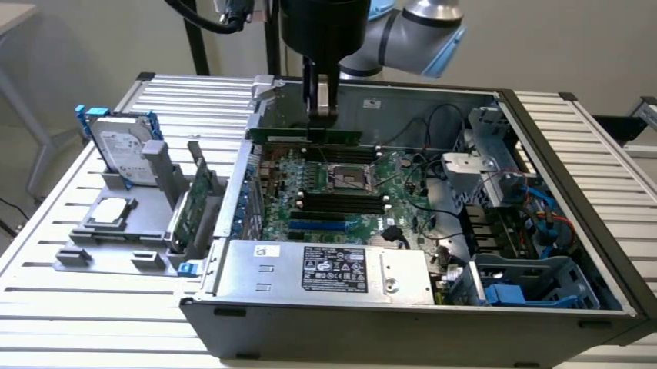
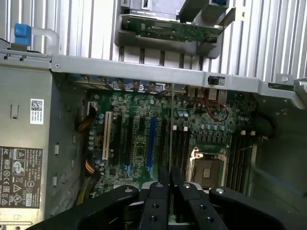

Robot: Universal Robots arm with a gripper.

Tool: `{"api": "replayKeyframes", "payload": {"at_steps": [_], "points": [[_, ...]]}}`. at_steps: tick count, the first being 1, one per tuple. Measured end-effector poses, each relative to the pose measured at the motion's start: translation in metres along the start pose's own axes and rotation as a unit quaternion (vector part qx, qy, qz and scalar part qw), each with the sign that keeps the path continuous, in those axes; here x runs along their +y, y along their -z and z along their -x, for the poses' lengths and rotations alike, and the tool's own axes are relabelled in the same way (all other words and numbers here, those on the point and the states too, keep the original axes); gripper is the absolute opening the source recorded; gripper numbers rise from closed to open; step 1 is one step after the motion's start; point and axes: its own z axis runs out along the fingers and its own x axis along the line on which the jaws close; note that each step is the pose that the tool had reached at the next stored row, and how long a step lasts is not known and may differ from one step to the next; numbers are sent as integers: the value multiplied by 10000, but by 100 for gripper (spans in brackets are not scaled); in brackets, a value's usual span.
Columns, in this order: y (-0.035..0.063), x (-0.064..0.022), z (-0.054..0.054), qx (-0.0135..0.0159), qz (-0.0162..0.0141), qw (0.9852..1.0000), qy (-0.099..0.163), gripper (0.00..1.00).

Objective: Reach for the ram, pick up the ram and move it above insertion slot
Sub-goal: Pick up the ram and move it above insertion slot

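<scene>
You are looking at the ram (image 1: 308,136) already off its rest and hanging edge-on over the motherboard (image 1: 339,192), with the gripper (image 1: 322,115) clamping it between narrow fingers, so I judge only the lining-up above the black slots (image 1: 334,201) is remaining.

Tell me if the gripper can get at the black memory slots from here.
Probably yes. The gripper, shut on the ram, hangs above the motherboard, and the wrist view shows no cable or card over the black slots beside the CPU socket.
</scene>
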Motion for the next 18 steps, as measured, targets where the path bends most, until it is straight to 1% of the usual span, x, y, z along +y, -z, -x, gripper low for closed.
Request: {"api": "replayKeyframes", "payload": {"at_steps": [11,18], "points": [[-31,-247,285,1,0,10000,0,13],[-50,-378,410,3,-1,10000,-11,13]]}}
